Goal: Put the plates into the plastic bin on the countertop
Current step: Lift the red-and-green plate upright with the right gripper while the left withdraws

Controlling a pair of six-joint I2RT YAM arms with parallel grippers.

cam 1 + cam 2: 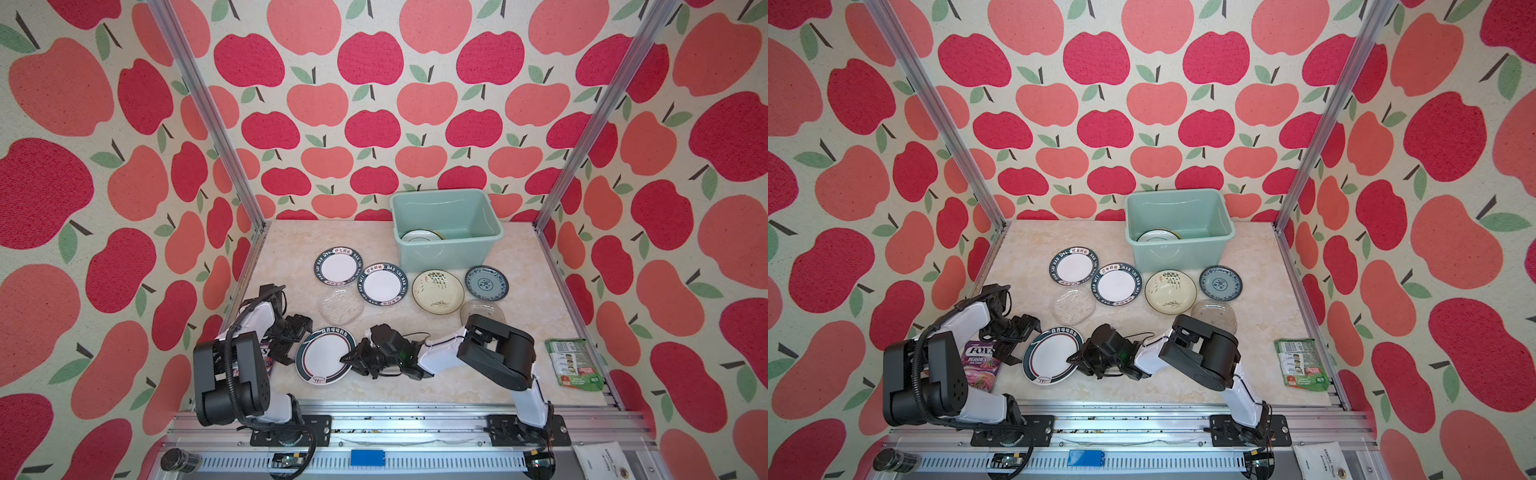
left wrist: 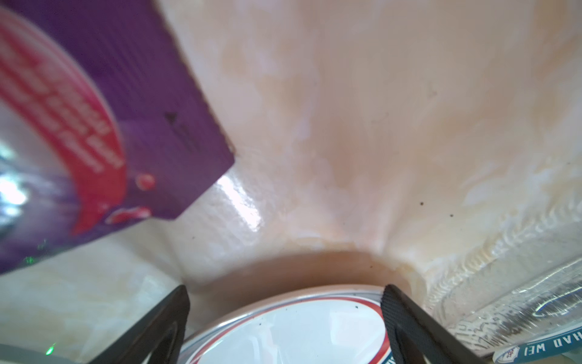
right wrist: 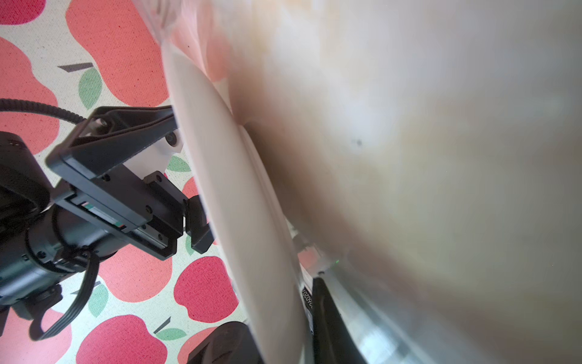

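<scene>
A white plate with a dark rim and emblem (image 1: 324, 359) (image 1: 1050, 353) lies at the front of the countertop (image 1: 415, 386). My right gripper (image 1: 345, 358) (image 3: 277, 315) is closing on its right rim, one finger above and one below. My left gripper (image 1: 291, 345) (image 2: 285, 290) stands open astride its left rim (image 2: 283, 334) without gripping. The mint plastic bin (image 1: 444, 253) at the back holds one plate (image 1: 419, 236). In front of it lie two lettered plates (image 1: 338, 267) (image 1: 382, 284), a cream one (image 1: 437, 291), a blue one (image 1: 486, 282) and two glass ones (image 1: 340, 306) (image 1: 482, 312).
A purple snack packet (image 1: 982, 365) lies under the left arm, close to the front plate. A green packet (image 1: 573, 363) sits at the front right by the rail. Aluminium rails frame the surface, and apple-patterned walls stand on three sides.
</scene>
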